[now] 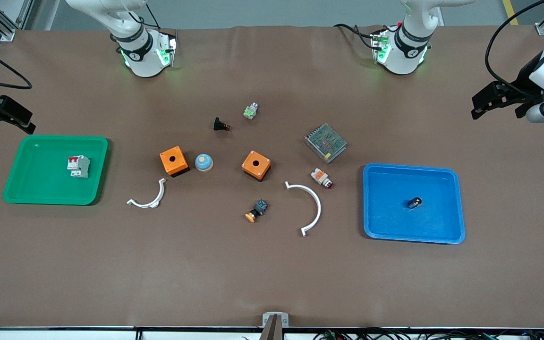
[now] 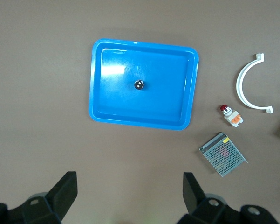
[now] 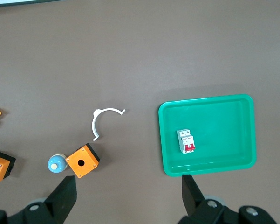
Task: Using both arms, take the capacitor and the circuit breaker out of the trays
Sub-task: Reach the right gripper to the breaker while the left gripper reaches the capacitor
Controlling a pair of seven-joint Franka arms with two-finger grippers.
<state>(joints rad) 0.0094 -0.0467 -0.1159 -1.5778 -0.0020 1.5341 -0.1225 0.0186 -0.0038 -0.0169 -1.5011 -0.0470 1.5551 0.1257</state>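
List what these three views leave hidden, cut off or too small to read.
- Left gripper: cut by the front view's edge; in its wrist view only the fingers show.
- Right gripper: likewise cut at the front view's edge.
- Capacitor in the blue tray: too small for markings.
- Breaker in the green tray: label unreadable.

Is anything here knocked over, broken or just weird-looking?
Nothing stands out. The breaker lies in the green tray, the capacitor in the blue tray; both end effectors hang open near the table's ends.
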